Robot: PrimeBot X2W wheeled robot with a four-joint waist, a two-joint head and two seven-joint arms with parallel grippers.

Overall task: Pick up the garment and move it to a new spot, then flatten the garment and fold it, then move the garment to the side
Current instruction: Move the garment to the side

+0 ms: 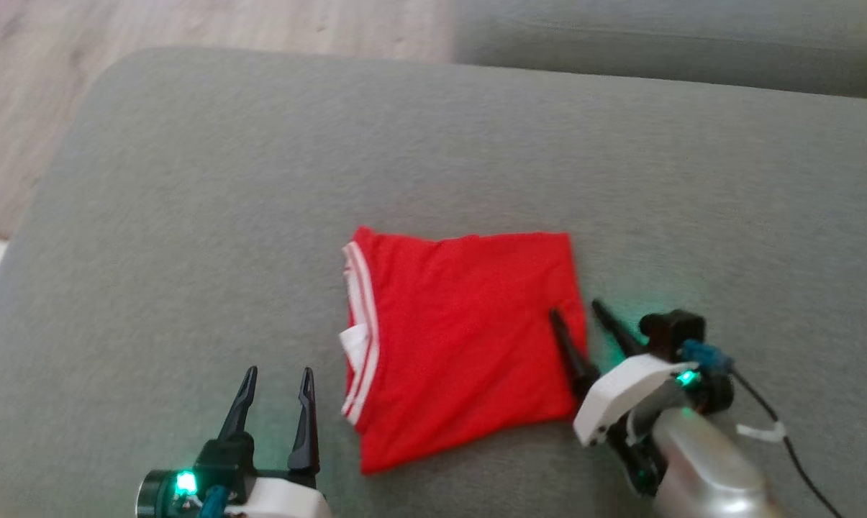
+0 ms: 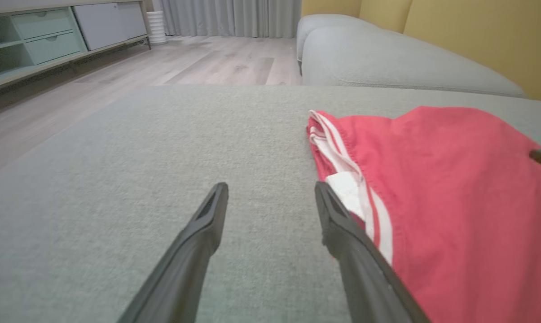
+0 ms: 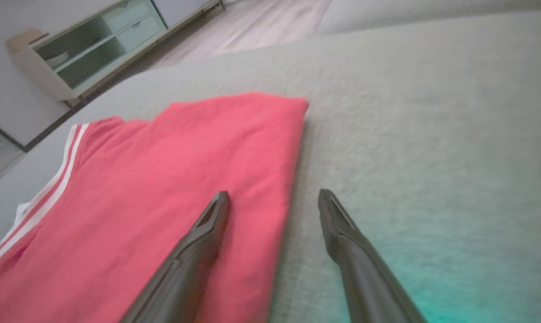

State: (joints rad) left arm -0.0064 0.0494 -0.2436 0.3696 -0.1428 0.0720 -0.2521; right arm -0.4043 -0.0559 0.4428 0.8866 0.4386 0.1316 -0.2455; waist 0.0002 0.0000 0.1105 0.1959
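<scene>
garment [image 1: 462, 345] lies folded into a rough rectangle mid grey cushion [image 1: 188, 201], nearer our side than the far edge. The white-striped edge [image 1: 361, 316] faces our left, with a white label [image 1: 352, 339] poking out there

left gripper [image 1: 279, 371]: jaws spread wide, nothing between them, over bare cushion just beside the striped edge

right gripper [image 1: 573, 309]: jaws just as wide, empty, straddling the garment's plain right edge, with one finger over red cloth and the other over cushion. We can't tell whether either finger touches

handling, our read: light, thin, fully limp, so it has no stiffness to keep its own shape. Not fragile or slippery, but the cushion weave probably drags on it. If we lift by one corner we expect the fold to fall open. We'd pinch through all layers at both side edges together, left on the striped side and right on the plain side, low against the cushion, and carry it level

fold looks done to us; the sideways move is what's left

containers: low cabinet [image 2: 46, 31] by the wall, drawers shut, open shelves alongside. In the right wrist view we see something pale on one shelf [image 3: 57, 58], too blurred to name
</scene>
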